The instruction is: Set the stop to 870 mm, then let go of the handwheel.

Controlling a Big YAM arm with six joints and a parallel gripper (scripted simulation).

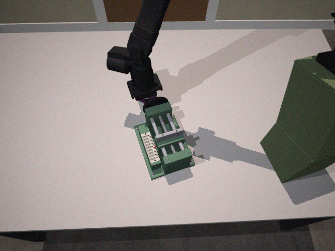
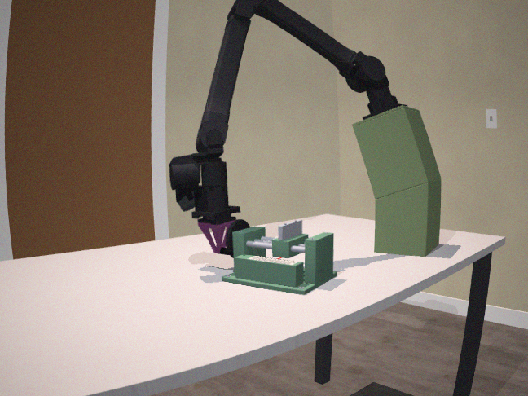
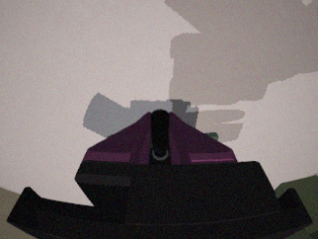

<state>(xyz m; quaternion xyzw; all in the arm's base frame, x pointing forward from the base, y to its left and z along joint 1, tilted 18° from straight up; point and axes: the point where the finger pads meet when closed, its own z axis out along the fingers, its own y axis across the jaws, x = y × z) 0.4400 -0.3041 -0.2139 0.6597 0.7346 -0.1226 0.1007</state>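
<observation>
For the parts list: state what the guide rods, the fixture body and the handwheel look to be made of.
Guide rods: likely bare metal, pale grey with a light sheen. Fixture body: matte green, uniform, perhaps painted metal or plastic; unclear which. Handwheel: matte black, probably plastic or rubber, held in the gripper.

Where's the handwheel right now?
In the top view the black handwheel sits at the far end of the green stop fixture, against its end block near table centre. The gripper is shut on it, purple fingers at its rim.
</observation>
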